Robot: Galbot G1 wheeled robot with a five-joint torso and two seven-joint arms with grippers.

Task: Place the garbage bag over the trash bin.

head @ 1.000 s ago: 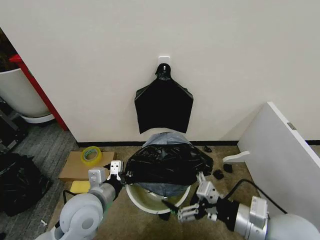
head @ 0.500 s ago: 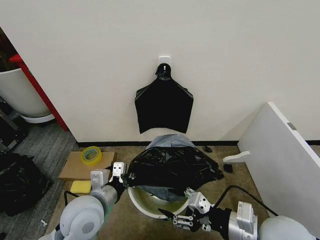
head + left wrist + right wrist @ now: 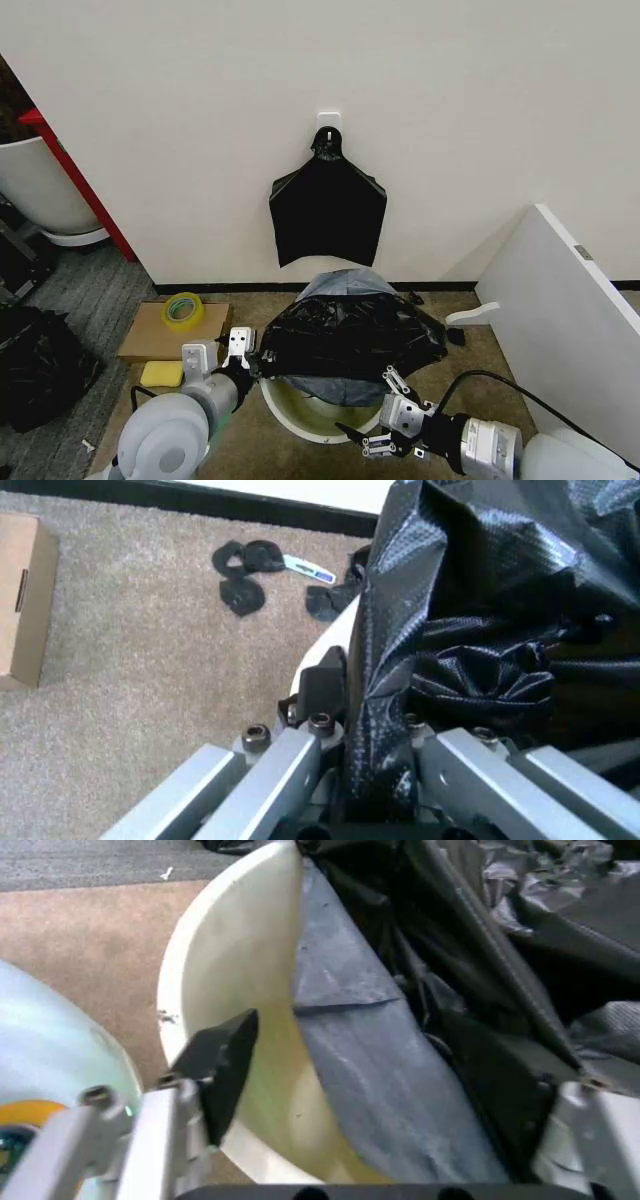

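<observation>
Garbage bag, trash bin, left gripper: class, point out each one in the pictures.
garbage bag (image 3: 345, 335), head view, crinkled top.
trash bin (image 3: 300, 422), head view, near rim.
left gripper (image 3: 375, 735), left wrist view, between fingertips, shut on the bag.

garbage bag (image 3: 345, 335): glossy black | trash bin (image 3: 300, 410): cream-white | tape roll (image 3: 183, 310): yellow

My trash bin (image 3: 300, 415) stands on the tan carpet (image 3: 250, 455) near the wall edge; a cardboard box (image 3: 150, 333), yellow sponge (image 3: 160, 373) and black scraps (image 3: 245, 581) lie there.
</observation>
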